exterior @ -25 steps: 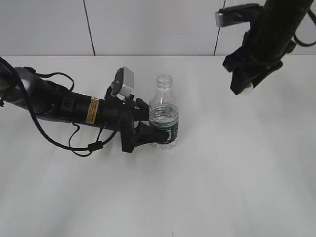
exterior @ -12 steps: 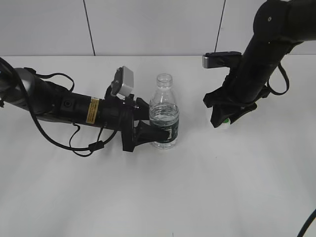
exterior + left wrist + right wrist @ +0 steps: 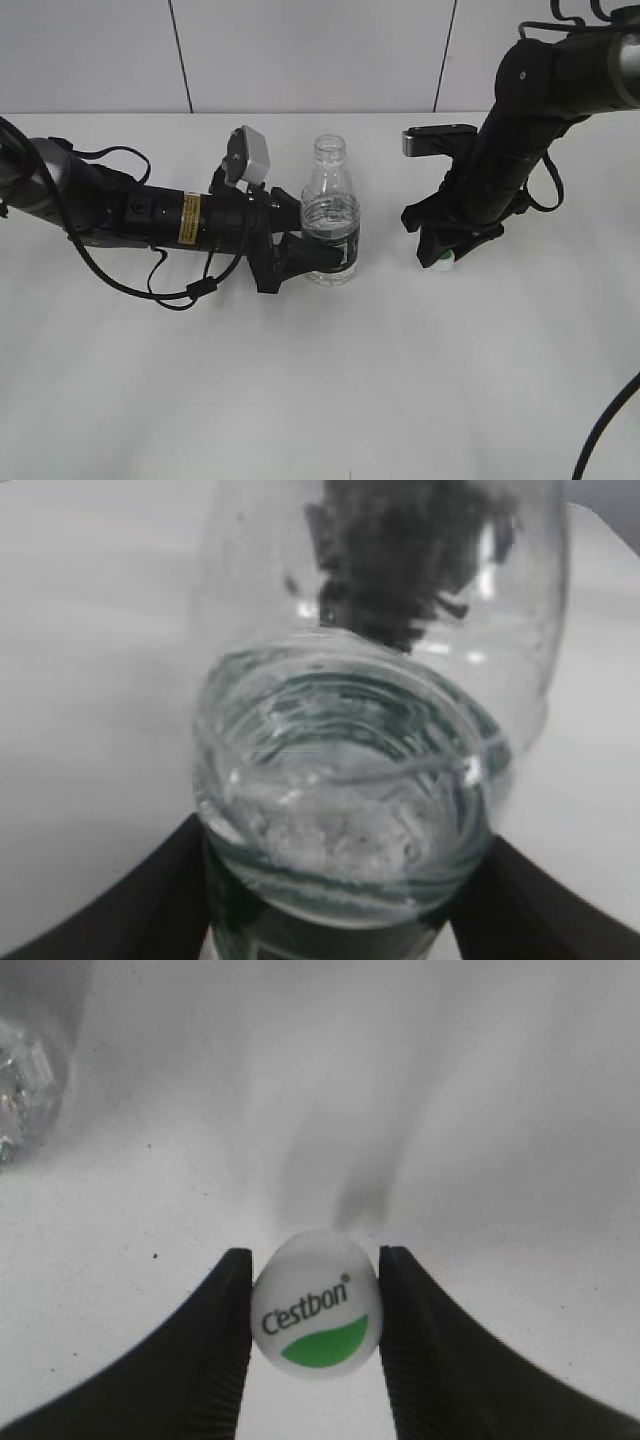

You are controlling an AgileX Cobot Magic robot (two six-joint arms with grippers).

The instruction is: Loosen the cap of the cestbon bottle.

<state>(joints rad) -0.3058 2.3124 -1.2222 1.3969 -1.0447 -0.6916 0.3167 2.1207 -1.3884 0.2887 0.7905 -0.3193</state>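
L claw (image 3: 300, 255) clamps cestbon bottle (image 3: 329, 222) at label band, frame centre, bracing it upright on table (image 3: 320, 400) w/ neck open; R claw (image 3: 443, 258), centre-right, pinches cap (image 3: 316, 1303) low over table, prob. to set down.
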